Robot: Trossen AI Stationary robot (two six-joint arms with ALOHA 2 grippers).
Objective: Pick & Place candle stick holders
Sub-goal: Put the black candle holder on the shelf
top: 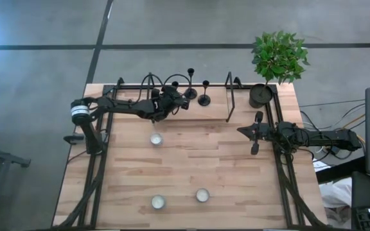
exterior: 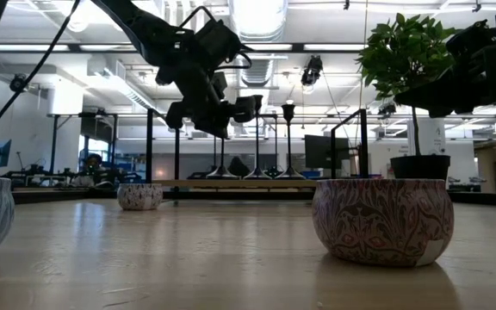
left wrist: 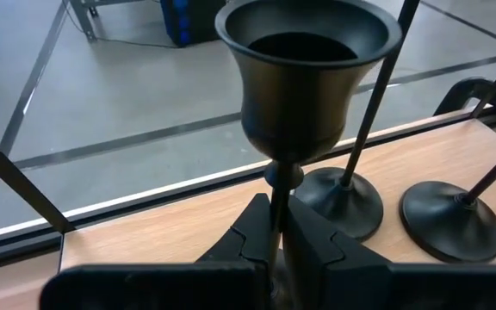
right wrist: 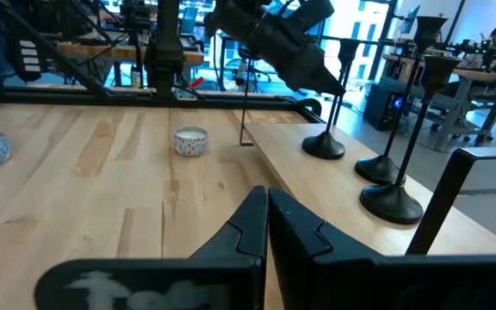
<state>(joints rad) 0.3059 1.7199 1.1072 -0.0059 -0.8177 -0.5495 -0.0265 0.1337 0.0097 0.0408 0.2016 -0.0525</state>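
Three black candle stick holders are at the table's far edge. Two stand free on their round bases (top: 191, 93) (top: 204, 101), seen also in the left wrist view (left wrist: 343, 200) (left wrist: 452, 221). The third (left wrist: 308, 77) stays upright in my left gripper (left wrist: 275, 217), which reaches in from the left and is shut on it; its cup (top: 175, 84) shows above the fingers. In the right wrist view its base (right wrist: 324, 146) is down at the wood beside the other two. My right gripper (top: 243, 131) waits shut at the right side and holds nothing. My left gripper pinches the thin stem (left wrist: 274, 200) just under the small knob below the cup, between its two fingers. The fingers come nearly level from the table's left and lie across the stem. The holder stands upright; whether its base (right wrist: 324, 146) touches the wood I cannot tell.
Three small patterned candle jars sit on the wood (top: 156, 139) (top: 158, 203) (top: 202, 195). A dark pot with a green plant (top: 261, 96) stands at the far right corner. A black metal frame (top: 230, 96) rises just right of the holders.
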